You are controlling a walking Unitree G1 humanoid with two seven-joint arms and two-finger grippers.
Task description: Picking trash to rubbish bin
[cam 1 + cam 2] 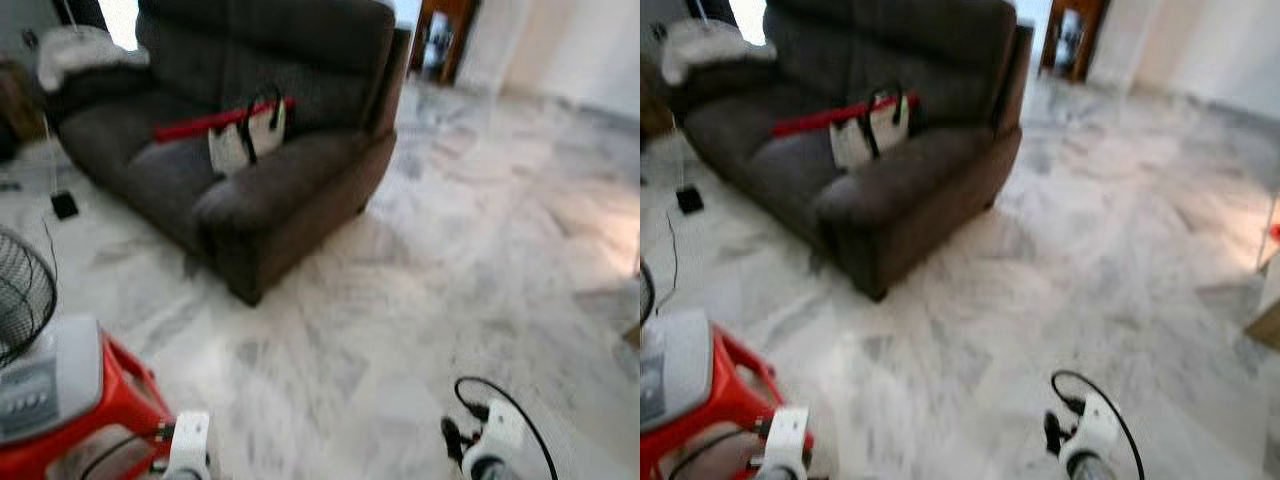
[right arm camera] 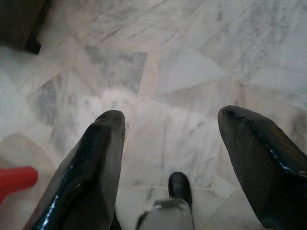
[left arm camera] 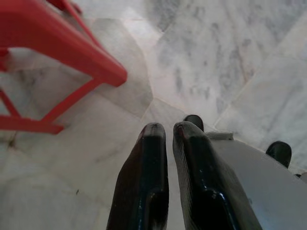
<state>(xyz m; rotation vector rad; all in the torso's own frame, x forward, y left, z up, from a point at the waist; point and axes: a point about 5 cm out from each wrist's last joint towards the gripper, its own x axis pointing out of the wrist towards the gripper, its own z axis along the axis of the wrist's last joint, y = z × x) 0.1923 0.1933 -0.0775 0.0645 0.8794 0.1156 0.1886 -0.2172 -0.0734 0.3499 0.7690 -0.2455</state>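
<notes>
Both arms hang low over the grey-white marble floor (image 1: 420, 300), the left arm (image 1: 188, 445) beside a red stool and the right arm (image 1: 490, 440) over bare tiles. In the left wrist view my left gripper (image 3: 168, 127) is shut with nothing between its black fingers, and it points down at the floor next to the stool's legs. My right gripper (image 2: 171, 115) stands open over marble tiles and holds nothing. The eye views are blurred.
A dark grey sofa (image 1: 300, 190) stands ahead on the left, with a white bag (image 1: 245, 135) and a red stick (image 1: 200, 125) on its seat. A red stool (image 1: 115, 395) carrying a grey device (image 1: 40, 385) and a fan (image 1: 20, 290) are at near left. Open floor stretches right toward a doorway (image 1: 445, 40).
</notes>
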